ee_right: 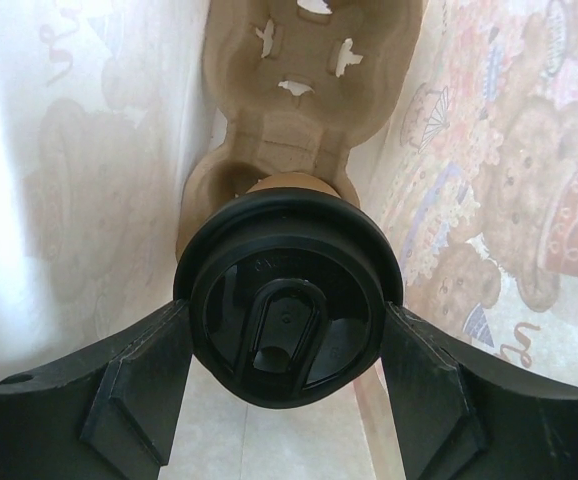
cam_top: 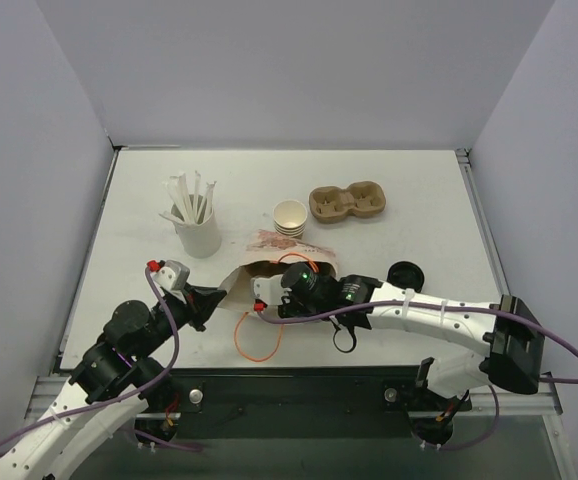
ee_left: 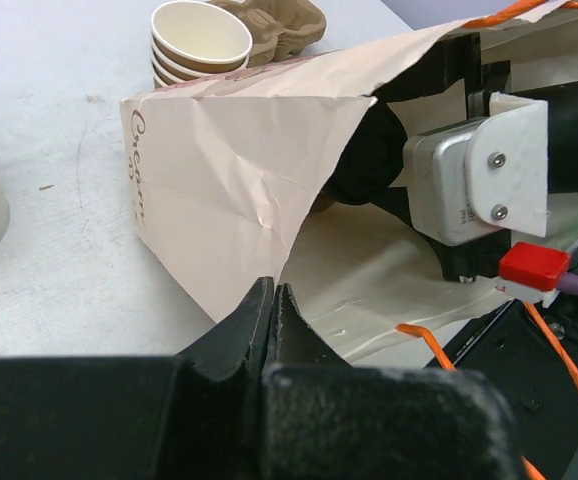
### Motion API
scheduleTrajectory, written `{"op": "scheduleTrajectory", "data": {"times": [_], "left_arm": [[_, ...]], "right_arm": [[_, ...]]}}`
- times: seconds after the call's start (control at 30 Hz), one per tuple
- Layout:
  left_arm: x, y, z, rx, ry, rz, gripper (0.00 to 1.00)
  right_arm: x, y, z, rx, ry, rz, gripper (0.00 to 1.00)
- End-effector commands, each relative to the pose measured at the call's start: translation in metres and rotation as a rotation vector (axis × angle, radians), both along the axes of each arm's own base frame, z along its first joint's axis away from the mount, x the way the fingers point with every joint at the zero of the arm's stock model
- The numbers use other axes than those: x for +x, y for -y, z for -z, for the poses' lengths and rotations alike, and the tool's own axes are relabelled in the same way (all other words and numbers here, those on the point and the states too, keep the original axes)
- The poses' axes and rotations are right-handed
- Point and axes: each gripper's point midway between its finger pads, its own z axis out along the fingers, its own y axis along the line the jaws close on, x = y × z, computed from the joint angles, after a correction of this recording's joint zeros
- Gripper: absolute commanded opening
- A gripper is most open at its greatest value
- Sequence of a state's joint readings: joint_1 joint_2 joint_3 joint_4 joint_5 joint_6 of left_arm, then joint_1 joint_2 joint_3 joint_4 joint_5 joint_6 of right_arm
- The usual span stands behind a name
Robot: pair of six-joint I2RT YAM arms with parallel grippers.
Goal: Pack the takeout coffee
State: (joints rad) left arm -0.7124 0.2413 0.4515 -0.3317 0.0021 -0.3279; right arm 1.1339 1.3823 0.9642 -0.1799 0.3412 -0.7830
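One coffee cup (ee_right: 289, 186) with one black lid (ee_right: 287, 295) is gripped by the right tool (ee_right: 285, 340). Its two fingers (ee_right: 134, 395) are spread about as wide as the lid and pressed against the rim on both sides. The cup is turned with its lid towards the wrist and is held inside one paper bag (ee_left: 229, 190), which is laid on its side on the bench (cam_top: 419, 230). Straight ahead of the right tool, deeper in the bag, one pulp carrier (ee_right: 289, 90) is seen. The cup's base is at the carrier's nearer well, but whether it is seated there cannot be told.

The left tool (ee_left: 272, 300) is closed almost fully, and the lower edge of the bag's mouth is pinched between its tips. Ahead of it and to its right, the right arm's wrist is seen reaching into the open mouth. Two orange handles (cam_top: 257, 338) are attached to the bag, one of them trailing onto the bench near the arms.

Beyond the bag, ahead of the left tool, one nested stack of cups (ee_left: 201, 40) is set, about four in number. Just past it a second carrier (cam_top: 347, 202) with two wells is laid. One white pot (cam_top: 198, 232) of several white stirrers is placed ahead and to the left. One small pile of black lids (cam_top: 405, 275) is set beside the right forearm, and their number cannot be told.
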Motion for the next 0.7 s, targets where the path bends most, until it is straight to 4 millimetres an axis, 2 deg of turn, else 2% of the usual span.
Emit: {"op": "scheduleTrajectory", "data": {"times": [0.0,0.23,0.3,0.37,0.5,0.63,0.67], "left_arm": [[0.006,-0.008,-0.021,-0.025,0.057,-0.052,0.00],[0.007,-0.005,-0.021,-0.025,0.057,-0.038,0.00],[0.006,-0.001,-0.024,-0.036,0.060,-0.019,0.00],[0.004,0.002,-0.026,-0.058,0.044,-0.007,0.00],[0.000,0.011,-0.029,-0.134,-0.006,0.017,0.00],[-0.004,0.020,-0.031,-0.219,-0.062,0.041,0.00],[-0.003,0.021,-0.025,-0.203,-0.087,0.042,0.07]], "right_arm": [[-0.003,0.028,-0.011,-0.064,0.035,0.045,0.35],[-0.016,0.035,-0.003,-0.089,-0.040,0.025,0.36],[-0.017,0.029,-0.003,-0.077,-0.056,0.025,0.36],[-0.010,0.020,-0.010,-0.023,-0.061,0.058,0.36],[0.006,0.004,-0.013,0.069,-0.059,0.115,0.35],[0.013,0.008,-0.005,0.074,-0.056,0.132,0.35],[0.013,0.009,-0.002,0.064,-0.056,0.126,0.35]]}}
